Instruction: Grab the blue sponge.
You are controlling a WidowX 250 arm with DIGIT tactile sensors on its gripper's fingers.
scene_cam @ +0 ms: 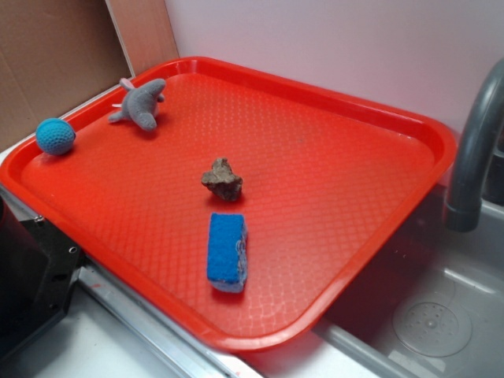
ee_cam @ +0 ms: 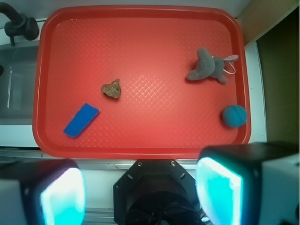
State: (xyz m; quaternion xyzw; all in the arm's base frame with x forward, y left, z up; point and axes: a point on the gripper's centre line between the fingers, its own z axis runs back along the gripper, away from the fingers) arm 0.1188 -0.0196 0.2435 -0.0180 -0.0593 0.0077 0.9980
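Note:
The blue sponge (scene_cam: pixel 227 250) is a small bright-blue block with a pale worn side. It lies flat on the red tray (scene_cam: pixel 346 260) near the tray's front edge, just in front of a brown rock (scene_cam: pixel 223 179). In the wrist view the sponge (ee_cam: pixel 81 120) lies at the tray's lower left, left of the rock (ee_cam: pixel 111 88). My gripper (ee_cam: pixel 140 192) is high above the tray's edge nearest the robot base. Its jaws stand wide apart and empty, with glowing teal pads (ee_cam: pixel 219 187). The gripper is out of the exterior view.
A grey plush animal (scene_cam: pixel 140 103) and a round teal crocheted ball (scene_cam: pixel 55 135) sit at the tray's far left, and show at the right in the wrist view (ee_cam: pixel 208 66) (ee_cam: pixel 234 116). A grey faucet (scene_cam: pixel 476 150) and sink (scene_cam: pixel 429 315) lie right of the tray. The black robot base (ee_cam: pixel 157 192) is next to the tray.

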